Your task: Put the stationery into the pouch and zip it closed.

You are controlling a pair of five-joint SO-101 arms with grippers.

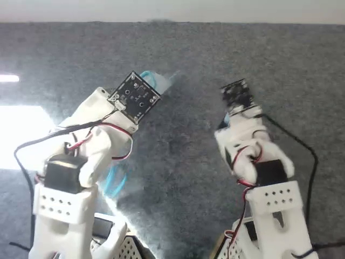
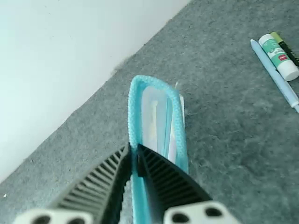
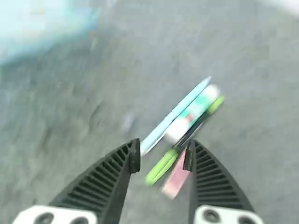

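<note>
Left and right pincers over the grey table [image 1: 183, 156]. My left pincer [image 2: 133, 155] is pinched narrow on the turquoise rim of the pouch [image 2: 156, 116], which hangs from its grip with its mouth gaping, toward the far edge of the table, where the white wall [image 2: 56, 56] begins. My right pincer [image 3: 161, 156] is part open and holds nothing, its ribbed fingers [image 3: 107, 182] seen against the stationery [image 3: 187, 121]: a pale blue pen [image 3: 175, 114], a glue stick [image 3: 194, 112], a green marker [image 3: 161, 170] and a small pink item [image 3: 175, 183], lying side by side on the table, apart from the pouch. Whether the fingers touch them I cannot tell
</note>
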